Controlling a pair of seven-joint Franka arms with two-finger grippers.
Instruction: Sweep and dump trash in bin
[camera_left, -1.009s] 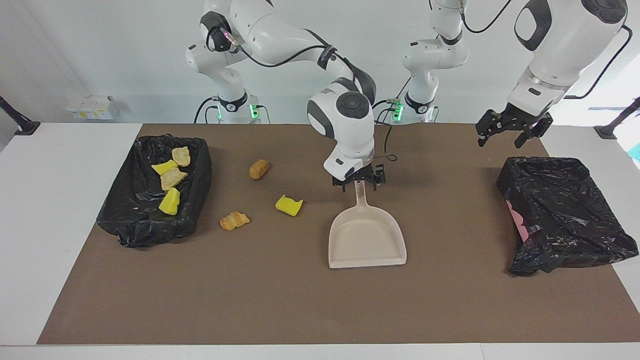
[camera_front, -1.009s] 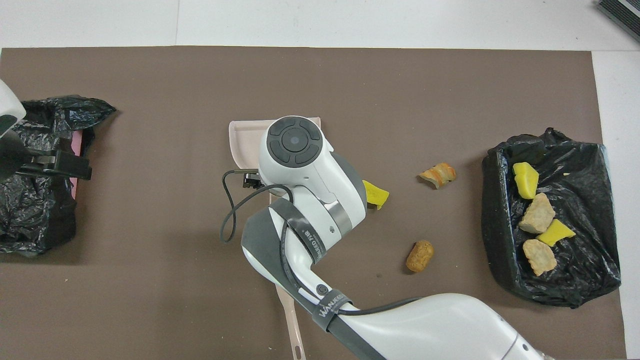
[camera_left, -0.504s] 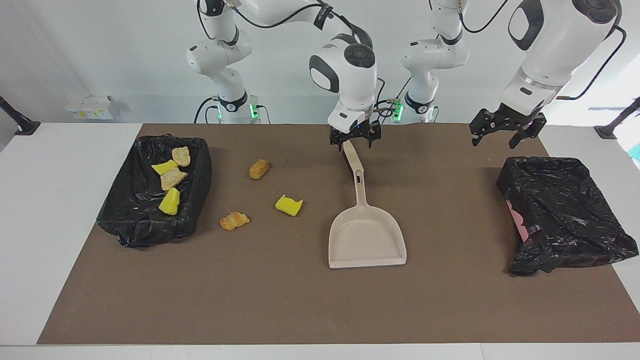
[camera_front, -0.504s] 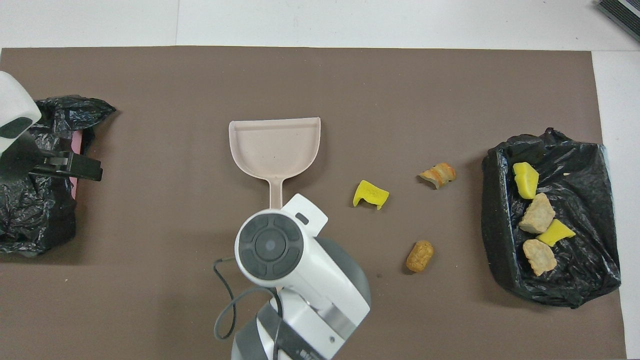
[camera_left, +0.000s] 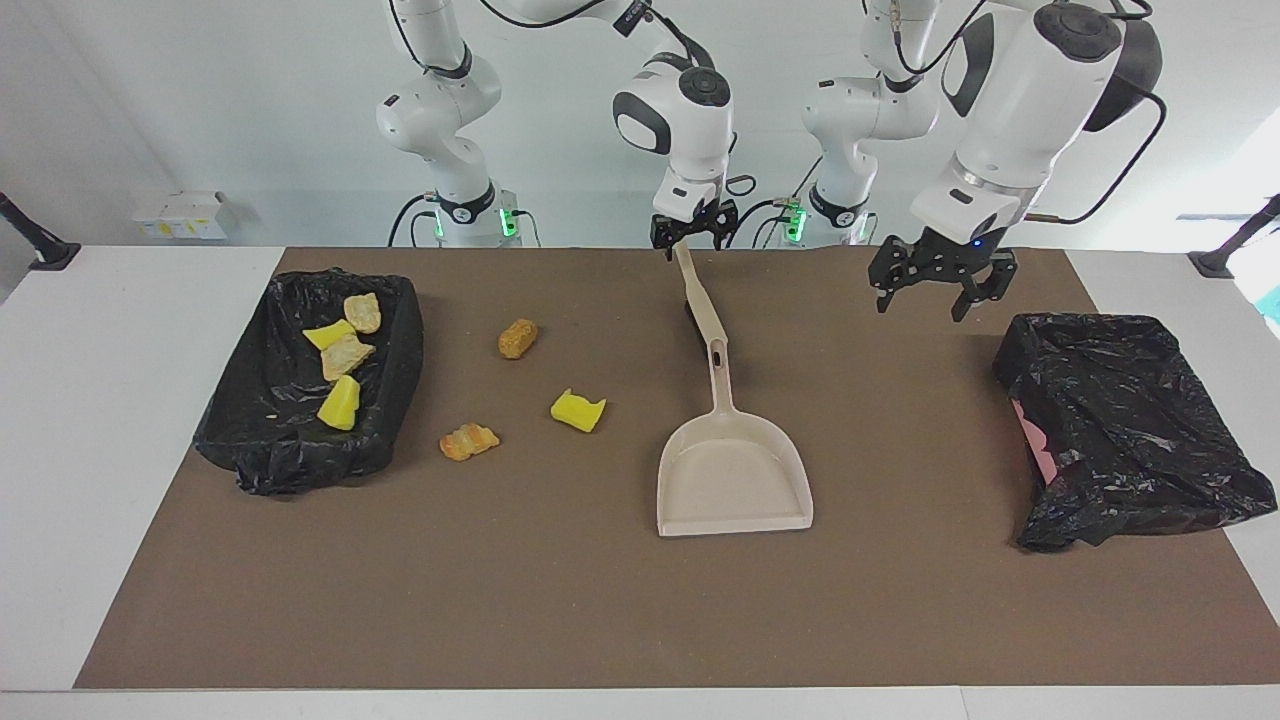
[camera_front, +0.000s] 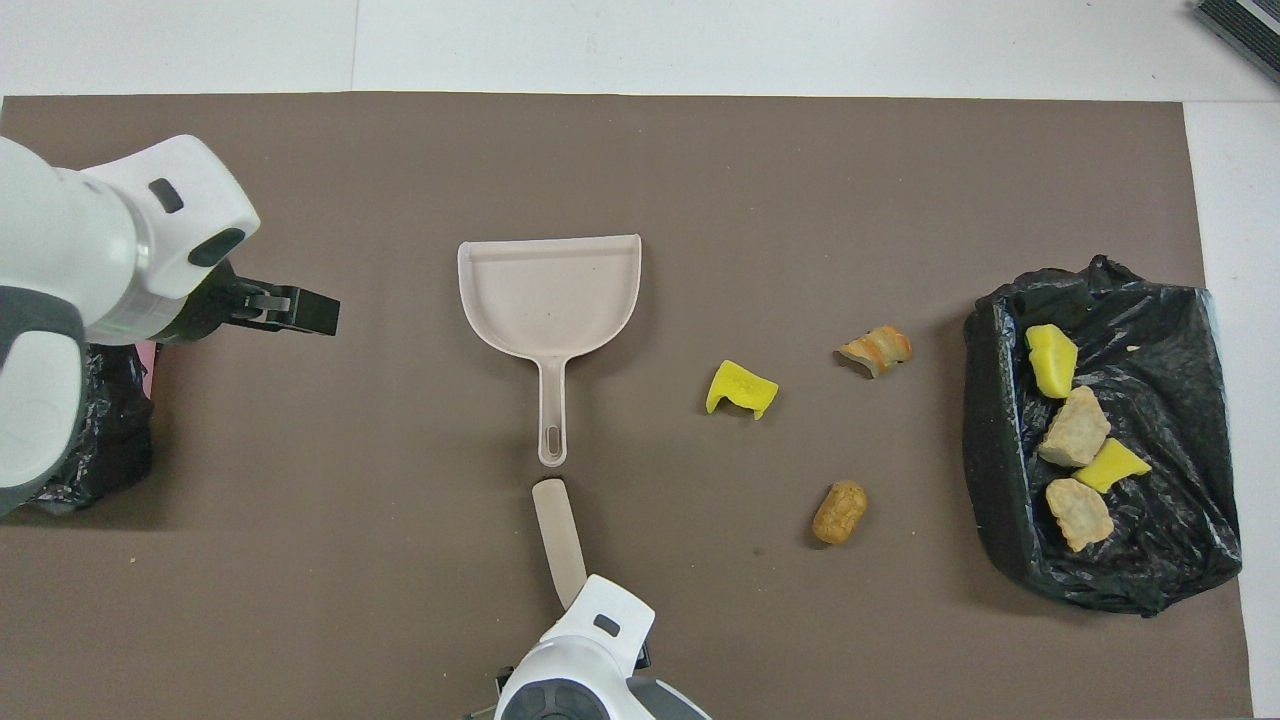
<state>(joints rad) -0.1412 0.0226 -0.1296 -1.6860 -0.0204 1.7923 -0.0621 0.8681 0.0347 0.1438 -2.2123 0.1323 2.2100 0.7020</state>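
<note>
Right pincer (camera_left: 690, 243) is up over the bench edge closest to the robots, open around the top end of one beige stick (camera_left: 699, 295). The stick slants down from it toward the handle of the dustpan (camera_left: 735, 480); its tip ends just short of that handle.

Left pincer (camera_left: 922, 305) hangs released, fingers spread, over bare brown mat (camera_left: 560, 600) between the dustpan and the bin at the left arm's end (camera_left: 1130, 430).

One dustpan lies flat mid-bench, with its handle pointing at the robots and its scoop empty.

There are two black-bagged bins, one at each end of the bench.

Trash count is seven lumps. Four are inside the bin at the right arm's end (camera_left: 300, 450): two yellow lumps (camera_left: 339, 402) and two beige lumps (camera_left: 346, 355).

Three are loose on the mat between that bin and the dustpan:
- one orange-brown lump (camera_left: 517, 338), nearest the robots
- one yellow lump (camera_left: 578, 411), closest to the dustpan
- one orange striped lump (camera_left: 469, 440), farthest from the robots

No loose lump touches another, the dustpan or the stick.
</note>
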